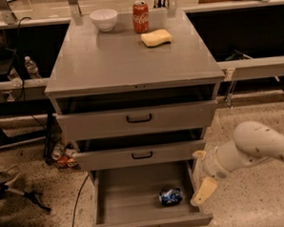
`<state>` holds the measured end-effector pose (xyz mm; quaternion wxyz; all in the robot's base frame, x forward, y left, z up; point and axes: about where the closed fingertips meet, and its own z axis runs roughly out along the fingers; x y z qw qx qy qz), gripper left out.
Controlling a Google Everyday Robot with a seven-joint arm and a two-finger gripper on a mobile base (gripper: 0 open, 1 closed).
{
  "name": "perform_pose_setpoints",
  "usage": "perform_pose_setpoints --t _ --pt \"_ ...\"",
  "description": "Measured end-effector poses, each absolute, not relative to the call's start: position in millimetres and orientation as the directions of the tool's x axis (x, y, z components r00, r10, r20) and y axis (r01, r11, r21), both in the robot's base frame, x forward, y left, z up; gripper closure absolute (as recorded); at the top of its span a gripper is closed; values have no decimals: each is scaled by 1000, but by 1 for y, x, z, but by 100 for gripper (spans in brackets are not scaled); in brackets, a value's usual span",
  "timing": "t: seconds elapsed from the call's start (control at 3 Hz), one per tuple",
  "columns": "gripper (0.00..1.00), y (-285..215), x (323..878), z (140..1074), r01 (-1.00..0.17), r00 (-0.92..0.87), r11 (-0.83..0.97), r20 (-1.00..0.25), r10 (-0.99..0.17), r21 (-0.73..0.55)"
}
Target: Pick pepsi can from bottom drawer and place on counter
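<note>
The pepsi can (170, 196) lies on its side on the grey floor of the open bottom drawer (113, 203), near its right front. My gripper (201, 174) hangs at the end of the white arm just outside the drawer's right wall, to the right of the can and a little above it. One cream finger (204, 191) points down, the other sits higher by the drawer's corner, with nothing between them. The counter (125, 59) is the grey cabinet top above.
On the counter's far end stand a white bowl (103, 19), a red Coca-Cola can (140, 16) and a yellow sponge (156, 37). The two upper drawers (137, 119) stand slightly open. Bottles and clutter (60, 155) lie on the floor left of the cabinet.
</note>
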<state>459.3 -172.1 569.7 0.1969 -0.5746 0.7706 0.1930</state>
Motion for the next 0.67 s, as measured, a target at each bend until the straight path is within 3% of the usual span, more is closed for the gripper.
perform_pose_setpoints --t 0.67 --pt "0 -156 481 453 -969 -236 228 -618 -750 94"
